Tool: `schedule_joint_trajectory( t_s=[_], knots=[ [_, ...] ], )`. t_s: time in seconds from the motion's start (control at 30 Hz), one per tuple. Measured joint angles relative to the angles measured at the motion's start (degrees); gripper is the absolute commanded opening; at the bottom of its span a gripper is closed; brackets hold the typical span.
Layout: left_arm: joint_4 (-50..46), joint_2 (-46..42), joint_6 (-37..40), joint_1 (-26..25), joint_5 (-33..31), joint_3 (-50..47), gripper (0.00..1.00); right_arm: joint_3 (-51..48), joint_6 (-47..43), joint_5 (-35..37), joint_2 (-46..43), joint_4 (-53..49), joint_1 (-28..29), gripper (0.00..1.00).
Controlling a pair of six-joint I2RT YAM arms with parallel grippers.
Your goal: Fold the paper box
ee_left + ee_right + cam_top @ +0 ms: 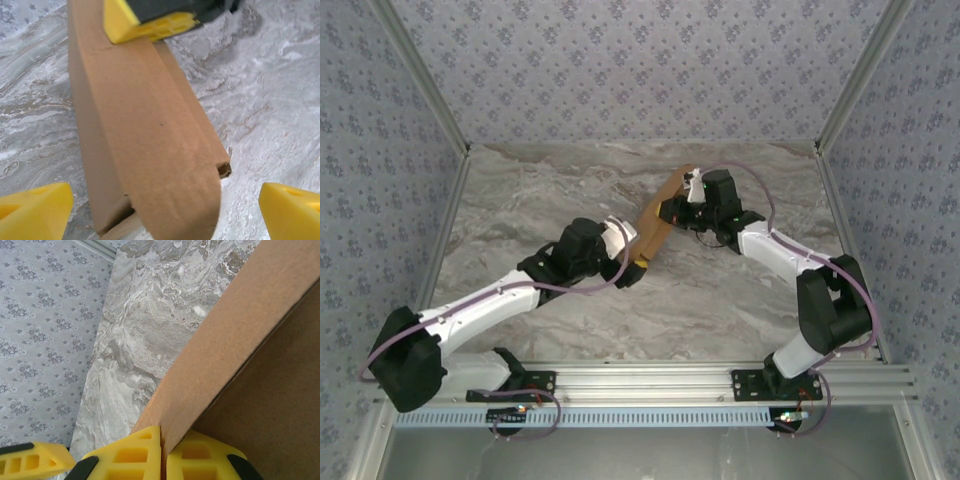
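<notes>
- Top: paper box (660, 222) lies diagonally mid marble table (520, 220), left gripper (636, 264) at its near end, right gripper (672, 210) on its far half.
- Left wrist: left gripper (160, 215) spread wide, yellow fingertips (35, 207) either side of paper box (145, 150), apart from it.
- Right wrist: right gripper (162, 455) clenched on a paper box (235, 340) wall edge.

Probably a lab: wallpapered walls (620, 70), aluminium-framed marble table (550, 190).

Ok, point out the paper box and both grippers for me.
paper box (656, 222), top external view, middle of its brown face.
right gripper (163, 446), right wrist view, between its fingertips clamping the cardboard edge.
left gripper (162, 212), left wrist view, midway between its spread fingertips.
</notes>
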Motion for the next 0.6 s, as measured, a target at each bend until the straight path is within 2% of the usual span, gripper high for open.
schedule_joint_trajectory(
  t_s=[0.37, 0.6],
  knots=[
    [0.02, 6.21, 3.21, -3.50, -5.86, 2.82, 0.99, 0.22, -0.02, 0.02, 0.15, -0.13, 0.11, 0.07],
    [0.76, 10.60, 4.63, -3.76, -10.38, 6.16, 0.98, 0.24, -0.02, 0.02, 0.15, -0.15, 0.15, 0.07]
  ],
)
